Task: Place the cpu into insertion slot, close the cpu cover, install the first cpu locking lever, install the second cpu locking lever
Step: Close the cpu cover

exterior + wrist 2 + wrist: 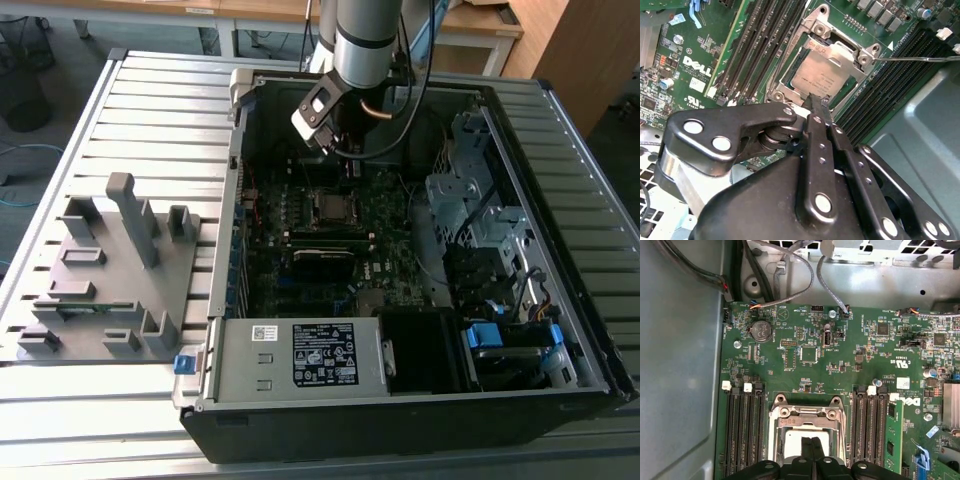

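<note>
Though closed, the gripper (pixel 812 444) partly hides the cpu (pixel 791 445)

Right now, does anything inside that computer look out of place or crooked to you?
Mostly tidy: the cpu sits flat under the cpu cover. One thin silver lever juts out sideways over the black memory slots rather than being latched down.

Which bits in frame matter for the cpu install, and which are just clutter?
Job:
- cpu, sitting in the insertion slot
- cpu cover, lying over it
- locking lever
- gripper, tip at the cover's edge

Lying about:
- grey fixture tray
- memory stick
- coin battery
- power supply
</note>
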Robot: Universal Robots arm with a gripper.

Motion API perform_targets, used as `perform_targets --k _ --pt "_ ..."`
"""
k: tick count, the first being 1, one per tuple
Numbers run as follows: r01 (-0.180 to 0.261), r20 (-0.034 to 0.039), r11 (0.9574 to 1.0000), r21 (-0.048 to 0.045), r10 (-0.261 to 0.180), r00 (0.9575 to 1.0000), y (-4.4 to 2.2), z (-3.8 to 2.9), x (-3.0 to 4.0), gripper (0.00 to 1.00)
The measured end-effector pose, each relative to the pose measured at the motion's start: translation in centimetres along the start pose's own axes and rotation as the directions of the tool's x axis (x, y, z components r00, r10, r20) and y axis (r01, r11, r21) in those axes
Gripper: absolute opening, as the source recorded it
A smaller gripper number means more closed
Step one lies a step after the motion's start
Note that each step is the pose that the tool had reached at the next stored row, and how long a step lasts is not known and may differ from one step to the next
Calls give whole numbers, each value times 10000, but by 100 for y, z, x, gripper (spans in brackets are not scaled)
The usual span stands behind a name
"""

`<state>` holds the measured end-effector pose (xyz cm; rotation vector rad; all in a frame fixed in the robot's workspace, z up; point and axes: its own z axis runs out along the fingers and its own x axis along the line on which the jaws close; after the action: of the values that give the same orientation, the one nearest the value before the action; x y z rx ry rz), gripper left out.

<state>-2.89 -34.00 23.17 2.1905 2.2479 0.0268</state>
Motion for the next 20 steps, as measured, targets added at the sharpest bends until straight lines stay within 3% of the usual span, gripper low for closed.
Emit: perform_targets --k 5,11,16,20 --pt "67 -1 10000 1 -67 10000 0 0 0 10" --pt "852 -14 9964 8 -852 9964 0 1 0 10" --pt "1632 -28 9866 13 -1632 9866 0 2 0 10" --pt "2294 -39 9733 19 -2294 9733 0 4 0 10"
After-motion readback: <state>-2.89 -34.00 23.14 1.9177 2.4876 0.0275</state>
